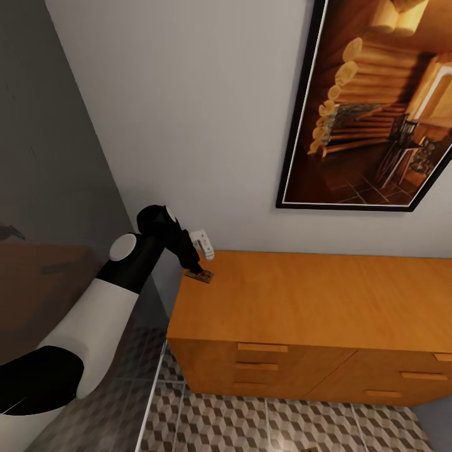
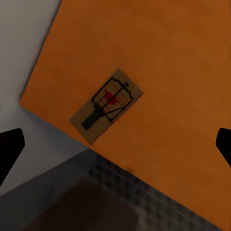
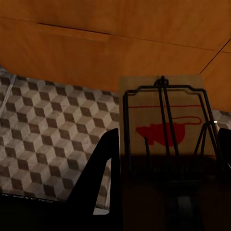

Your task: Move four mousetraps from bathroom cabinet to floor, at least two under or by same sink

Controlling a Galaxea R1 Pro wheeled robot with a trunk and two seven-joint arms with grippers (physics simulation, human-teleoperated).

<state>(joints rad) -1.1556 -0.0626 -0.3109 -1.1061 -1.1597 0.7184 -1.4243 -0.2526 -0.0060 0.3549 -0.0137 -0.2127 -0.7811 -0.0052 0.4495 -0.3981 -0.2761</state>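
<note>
Lying flat near the corner of the low orange-brown wooden cabinet (image 1: pixel 301 301), a small brown wooden mousetrap with dark wire fittings and a red mark (image 2: pixel 106 105) sits directly below the left hand (image 1: pixel 191 260), centred between its two dark fingertips (image 2: pixel 9 149), which stand wide apart and clear of it. Judged from its look, the trap is light, stiff and thin; its wire parts seem delicate, so the board's two long edges are the safer hold, and the low profile calls for fingers brought down to the cabinet top. A second mousetrap of the same kind (image 3: pixel 163 139) is clamped in the right hand (image 3: pixel 166 192), projecting ahead of the fingers, over the cube-patterned brown-and-beige tiled floor (image 3: pixel 43 130) before the drawer fronts.
</note>
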